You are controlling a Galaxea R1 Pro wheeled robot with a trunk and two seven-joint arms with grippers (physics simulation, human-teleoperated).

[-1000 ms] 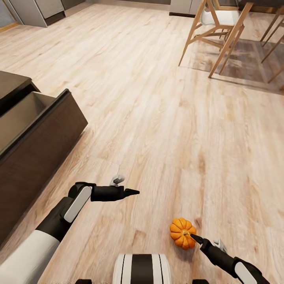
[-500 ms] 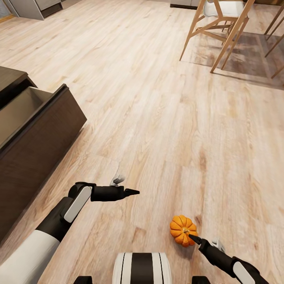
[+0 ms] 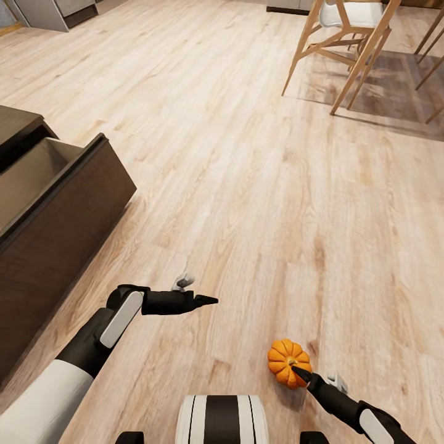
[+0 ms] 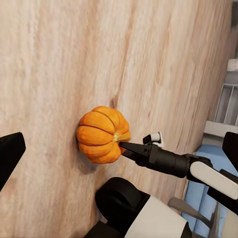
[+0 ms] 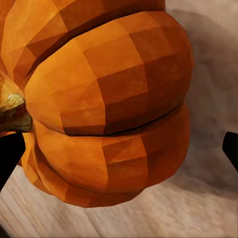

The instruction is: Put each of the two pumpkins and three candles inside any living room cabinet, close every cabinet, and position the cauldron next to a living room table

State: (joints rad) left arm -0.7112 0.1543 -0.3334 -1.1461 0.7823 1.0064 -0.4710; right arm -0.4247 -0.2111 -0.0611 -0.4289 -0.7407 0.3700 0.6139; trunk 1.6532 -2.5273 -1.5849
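The pumpkin (image 3: 287, 363) lies on the wood floor (image 3: 259, 185) just ahead of the robot's base (image 3: 222, 419), toward its right side. It is upright, so its stem points up. The right gripper (image 3: 296, 371) has its dark tip at the stem side of the pumpkin, and the tip seems to be touching it, though the head view is too small to be sure. In the right wrist view the pumpkin (image 5: 106, 99) sits between two black fingertips (image 5: 10, 153) that are spread wide, one at each edge of the frame; the gripper's grasp is not made, and the fingers stand apart from the orange skin. The stem (image 5: 12, 106) lies close to one fingertip.

The left gripper (image 3: 206, 300) hangs above the floor, well apart from the pumpkin, pointing across toward the robot's right. From the head view its fingers look drawn together into a single point, yet the left wrist view shows a black fingertip (image 4: 10, 153) at one edge and another at the far edge, so I cannot tell its state for certain. That same view shows the pumpkin (image 4: 101, 134) with the right arm's tip against its stem.

The cabinet (image 3: 55, 234) stands at the robot's left, with one drawer (image 3: 37, 179) pulled out; the part of its inside that shows is bare. A wooden chair (image 3: 345, 37) stands farther off, ahead and to the right.
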